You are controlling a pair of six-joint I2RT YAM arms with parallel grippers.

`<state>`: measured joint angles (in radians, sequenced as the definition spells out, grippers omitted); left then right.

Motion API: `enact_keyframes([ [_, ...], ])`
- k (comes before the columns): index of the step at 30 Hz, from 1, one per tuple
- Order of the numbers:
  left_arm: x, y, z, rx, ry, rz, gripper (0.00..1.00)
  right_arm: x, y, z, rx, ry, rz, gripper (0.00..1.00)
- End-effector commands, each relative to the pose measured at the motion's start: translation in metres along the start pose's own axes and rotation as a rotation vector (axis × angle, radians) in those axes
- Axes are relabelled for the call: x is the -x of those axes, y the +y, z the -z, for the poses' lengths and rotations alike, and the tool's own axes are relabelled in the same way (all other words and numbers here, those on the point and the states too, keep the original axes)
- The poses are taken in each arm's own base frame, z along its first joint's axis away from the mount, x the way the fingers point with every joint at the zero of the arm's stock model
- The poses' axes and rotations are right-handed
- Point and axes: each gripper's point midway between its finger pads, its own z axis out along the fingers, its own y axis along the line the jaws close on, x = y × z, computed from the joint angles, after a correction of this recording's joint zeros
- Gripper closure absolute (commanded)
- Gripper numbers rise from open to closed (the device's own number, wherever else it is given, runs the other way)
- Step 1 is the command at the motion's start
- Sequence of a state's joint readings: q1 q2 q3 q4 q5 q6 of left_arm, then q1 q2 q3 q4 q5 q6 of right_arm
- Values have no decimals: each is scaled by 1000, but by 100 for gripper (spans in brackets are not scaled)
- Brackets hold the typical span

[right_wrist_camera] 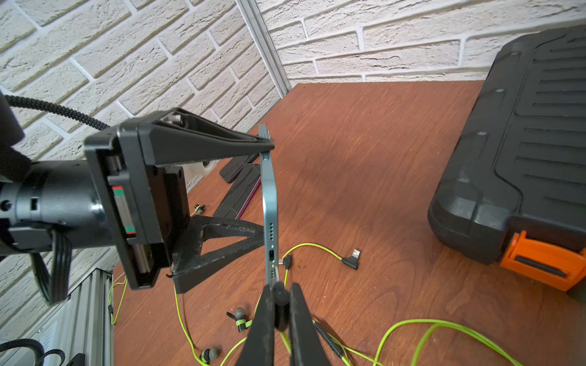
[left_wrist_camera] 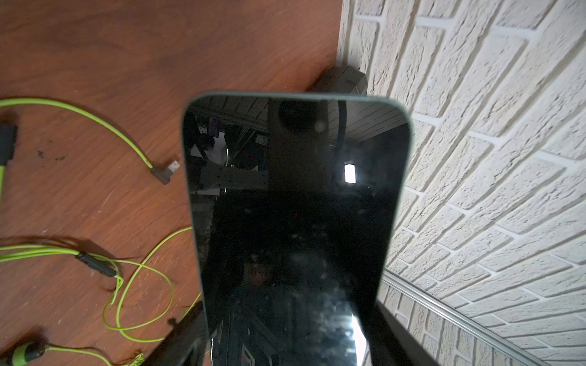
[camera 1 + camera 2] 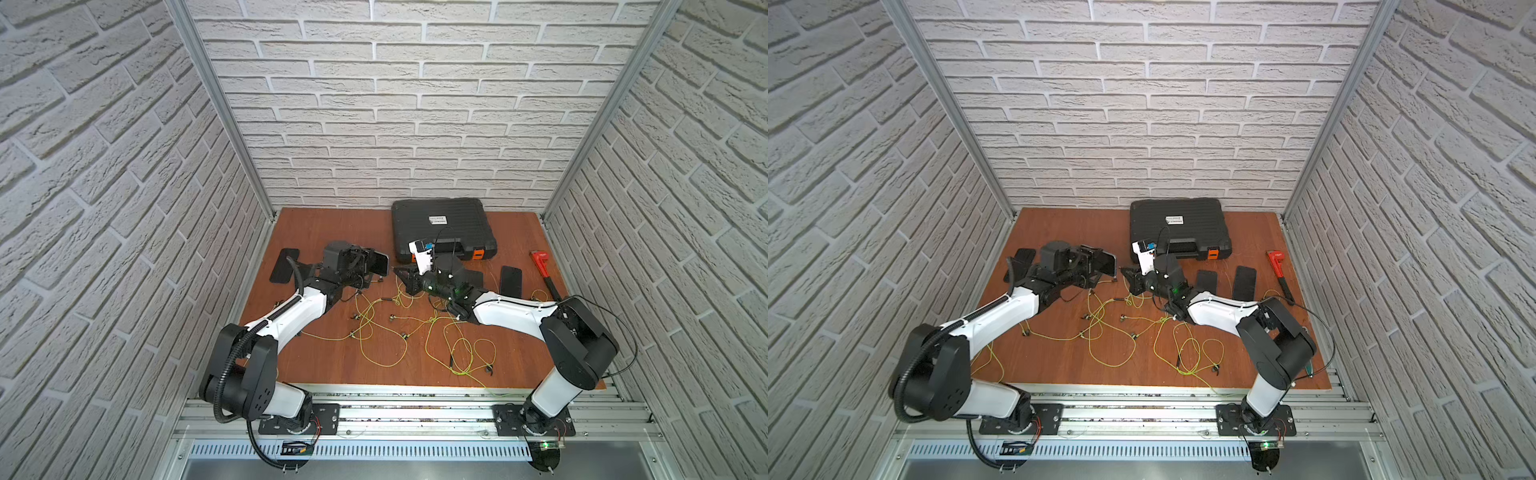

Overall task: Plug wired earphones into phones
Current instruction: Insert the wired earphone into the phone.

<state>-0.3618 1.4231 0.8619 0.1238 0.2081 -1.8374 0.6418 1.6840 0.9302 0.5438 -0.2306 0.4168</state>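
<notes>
Standing by the bench: in both top views the left gripper [image 3: 368, 262] sits mid-frame, clamped across a blue-edged phone [image 3: 381, 264] held on edge above the table [image 3: 332, 224]. Just right of it the right gripper [image 3: 398, 275] is pinched together. Yellow-green earphones [image 3: 382, 332] sprawl lower centre.

Left wrist view: the phone's dark screen [image 2: 295, 221] fills it, with a loose plug [image 2: 165, 174] on the wood beside it.

Right wrist view: the right gripper [image 1: 280, 294] nips a dark earphone plug [image 1: 281, 301] close to the phone's port end.
</notes>
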Motion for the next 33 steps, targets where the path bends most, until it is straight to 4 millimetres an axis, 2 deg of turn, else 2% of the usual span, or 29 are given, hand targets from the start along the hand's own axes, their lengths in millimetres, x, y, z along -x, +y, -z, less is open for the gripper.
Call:
enact_keyframes([
  [1, -3, -22, 3, -87, 19, -11, 100, 17, 15, -1, 50, -56, 5, 94],
  [26, -4, -19, 1, -87, 27, -6, 100, 20, 13, -16, 47, -63, 4, 94],
  [33, -2, -14, 0, -76, 19, -4, 100, 25, 18, -10, 66, -84, 16, 94],
])
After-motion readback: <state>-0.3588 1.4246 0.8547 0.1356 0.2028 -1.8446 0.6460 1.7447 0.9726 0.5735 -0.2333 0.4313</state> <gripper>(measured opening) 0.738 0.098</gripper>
